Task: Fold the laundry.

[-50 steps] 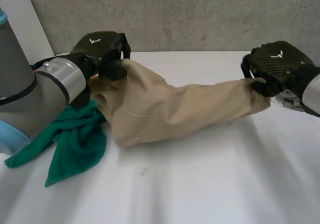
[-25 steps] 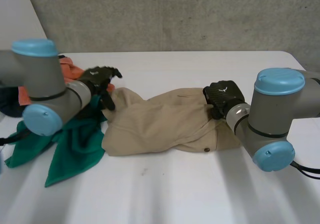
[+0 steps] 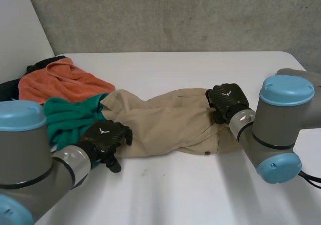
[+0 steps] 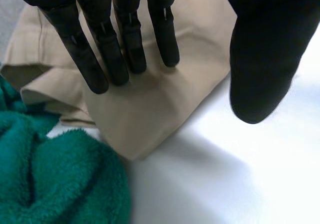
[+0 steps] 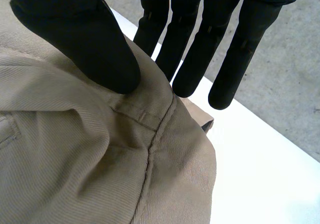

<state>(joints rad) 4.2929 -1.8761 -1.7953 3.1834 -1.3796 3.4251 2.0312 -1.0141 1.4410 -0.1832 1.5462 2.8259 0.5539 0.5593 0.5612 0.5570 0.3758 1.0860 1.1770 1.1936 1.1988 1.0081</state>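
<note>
We judged the folding barely begun: the beige cotton trousers (image 3: pixel 170 122) lay lengthwise on the white tabletop (image 3: pixel 190 195), rumpled and with no fold made, while the green terry towel (image 3: pixel 70 117) and the orange towel (image 3: pixel 57 82) sat bunched in a heap beside them, both left to do. The left hand (image 3: pixel 105 137) was at the leg end, its fingers (image 4: pixel 125 39) released and straight, with the cloth's corner under their tips and the thumb apart over bare tabletop. The right hand (image 3: pixel 228 98) was at the waist end. Its wrist view showed what the head view did not: a ridge of the waistband (image 5: pixel 150 119) stood between the thumb and the straight fingers (image 5: pixel 187 59), so we took it as grasping the trousers lightly. The left wrist view added that the green towel touched the trousers' corner, just past the fingertips.
</note>
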